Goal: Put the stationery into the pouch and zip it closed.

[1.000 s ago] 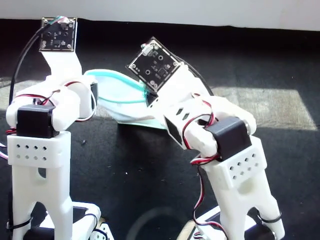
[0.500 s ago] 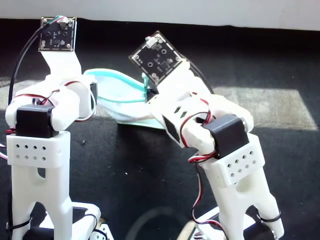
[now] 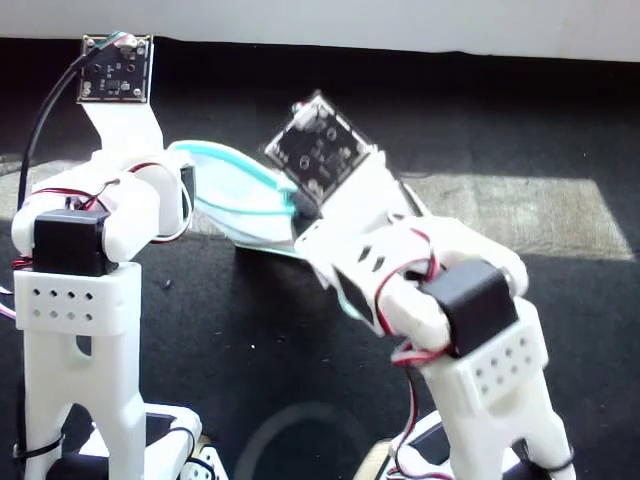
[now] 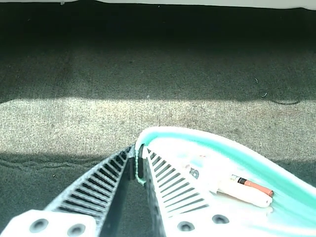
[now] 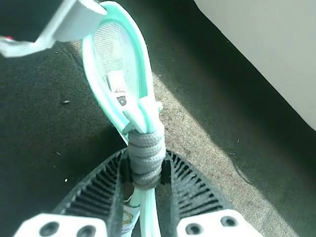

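On the far half of the dark mat (image 3: 250, 330), the right gripper (image 5: 145, 160) pinches the grey zip pull (image 5: 146, 143). Beyond it, the pouch (image 3: 235, 205) spans the 2 arms. The left gripper (image 4: 138, 154) is clamped on its teal rim. Left wrist view looks into the gaping mouth, pens (image 4: 249, 190) inside. High view gives the pouch's outside.

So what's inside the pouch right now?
A white pen and an orange one lie inside the pouch, near its teal rim. Anything deeper is hidden by the pouch wall.
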`<act>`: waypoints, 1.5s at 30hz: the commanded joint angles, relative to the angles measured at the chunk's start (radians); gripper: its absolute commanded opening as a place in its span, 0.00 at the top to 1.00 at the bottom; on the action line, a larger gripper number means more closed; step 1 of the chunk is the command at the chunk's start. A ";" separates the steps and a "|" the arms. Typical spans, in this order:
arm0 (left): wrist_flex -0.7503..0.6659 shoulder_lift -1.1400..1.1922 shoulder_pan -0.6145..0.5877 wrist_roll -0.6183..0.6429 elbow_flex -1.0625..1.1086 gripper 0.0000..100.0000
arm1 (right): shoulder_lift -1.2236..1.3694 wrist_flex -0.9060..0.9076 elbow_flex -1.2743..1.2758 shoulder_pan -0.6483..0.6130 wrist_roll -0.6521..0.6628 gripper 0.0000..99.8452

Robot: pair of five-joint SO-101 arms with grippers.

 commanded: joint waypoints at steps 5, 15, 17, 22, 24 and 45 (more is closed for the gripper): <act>0.003 0.004 0.007 -0.003 -0.117 0.98 | 0.018 0.007 -0.039 0.025 -0.008 0.99; 0.002 0.004 -0.047 -0.003 -0.344 0.87 | 0.151 -0.101 -0.041 0.101 -0.006 0.99; 0.002 0.004 -0.070 -0.003 -0.401 0.87 | 0.159 -0.104 -0.041 0.101 -0.006 0.99; 0.071 0.004 -0.120 -0.003 -0.466 0.87 | 0.157 -0.107 -0.048 0.099 -0.006 0.99; 0.180 0.013 -0.120 -0.002 -0.450 0.87 | 0.154 -0.107 -0.053 0.099 -0.006 0.99; -0.499 0.005 0.085 0.161 0.275 0.97 | 0.168 -0.101 -0.257 0.102 0.009 0.99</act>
